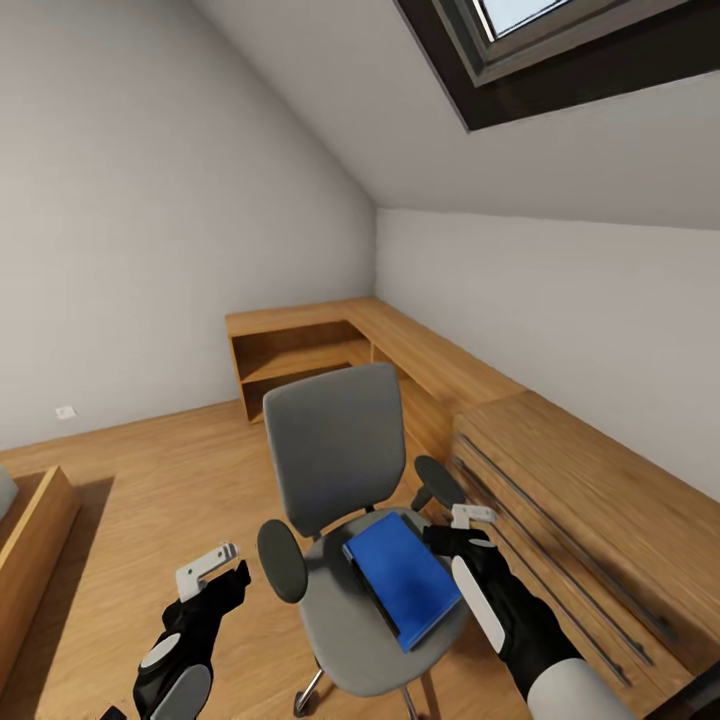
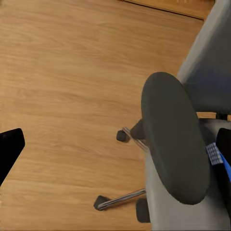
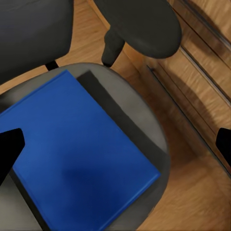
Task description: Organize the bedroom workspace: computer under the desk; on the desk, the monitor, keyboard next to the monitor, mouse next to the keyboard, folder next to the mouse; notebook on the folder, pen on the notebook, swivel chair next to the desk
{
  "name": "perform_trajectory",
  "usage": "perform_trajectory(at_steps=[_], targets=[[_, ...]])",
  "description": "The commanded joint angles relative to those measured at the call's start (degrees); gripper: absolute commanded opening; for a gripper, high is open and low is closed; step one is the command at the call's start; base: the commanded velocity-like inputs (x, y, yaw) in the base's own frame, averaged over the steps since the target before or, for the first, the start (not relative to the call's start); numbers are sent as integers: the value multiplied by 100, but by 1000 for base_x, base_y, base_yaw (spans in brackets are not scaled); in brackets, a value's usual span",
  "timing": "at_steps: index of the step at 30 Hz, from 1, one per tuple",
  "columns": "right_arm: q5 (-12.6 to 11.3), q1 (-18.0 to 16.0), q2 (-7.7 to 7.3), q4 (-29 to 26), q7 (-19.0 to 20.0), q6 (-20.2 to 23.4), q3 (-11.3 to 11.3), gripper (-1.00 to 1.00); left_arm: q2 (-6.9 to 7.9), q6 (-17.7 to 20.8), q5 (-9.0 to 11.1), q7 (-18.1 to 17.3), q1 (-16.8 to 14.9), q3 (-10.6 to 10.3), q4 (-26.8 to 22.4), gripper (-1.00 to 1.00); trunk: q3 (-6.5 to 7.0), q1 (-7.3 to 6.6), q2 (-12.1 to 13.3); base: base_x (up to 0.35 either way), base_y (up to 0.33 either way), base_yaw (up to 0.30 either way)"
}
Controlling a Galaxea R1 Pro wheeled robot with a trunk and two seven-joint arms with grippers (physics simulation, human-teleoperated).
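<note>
**Head view and wrist views: robot at the swivel chair, blue folder on its seat**

Head view: an attic bedroom with a sloped white ceiling, a skylight and a wood floor. A grey swivel chair stands directly in front of the robot. The folder, flat and bright blue, lies on the seat, angled, with one corner near the seat's front edge. The right gripper hangs just beside the folder's far corner, next to the chair's right armrest; its jaw gap cannot be judged from here. The left gripper hovers over the floor, beside the left armrest and apart from it; its white fingers appear spread. Low wooden cabinets line the right wall.

Left wrist view: the left armrest seen from above, chrome legs with casters below, a sliver of blue at the edge. Two dark fingertips show, holding nothing.

Right wrist view: the folder on the grey seat, a dark spine along one side. Dark fingertips sit at opposite edges, so the jaws stand wide apart and empty.

The folder looks light, thin, stiff and smooth, so likely slippery. Lying flat, it offers little to pinch; the corner near the seat edge looks the best place to take hold.
</note>
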Motion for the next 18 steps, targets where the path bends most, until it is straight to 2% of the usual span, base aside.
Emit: perform_trajectory(at_steps=[1,3,5,6,7,8,10,13,18], targets=[[-60,-3,-5,-12,-58,12,16,100,6,35,32,35,-6,121,-4,100,-25,23,-46,0,0,0],[-60,-2,-7,-22,-63,11,14,100,3,53,109,27,-6,383,8,100,-61,67,-126,0,0,0],[-60,-1,-8,-36,-67,13,13,100,8,71,404,9,-6,778,28,100,-97,111,-207,0,0,0],[-60,-1,-6,-38,-67,14,14,100,12,75,508,4,-6,882,35,100,-115,133,-247,0,0,0],[-60,0,-4,-41,-68,16,16,100,17,84,732,-7,-6,1091,56,100,-133,155,-287,0,0,0],[-60,-4,-3,-52,-68,18,12,100,90,271,1293,-32,-6,1727,123,100,-151,177,-327,0,0,0],[-60,-2,-6,-56,-65,18,6,100,133,432,1386,-37,-6,1868,134,100,-187,221,-407,0,0,0],[-60,0,-9,-129,-68,19,1,100,157,563,1436,-40,-6,1948,141,100,-241,287,-527,0,0,0],[-60,-2,-9,-147,-75,14,1,100,158,573,1434,-40,-6,1949,141,100,-329,396,-728,0,0,7]])
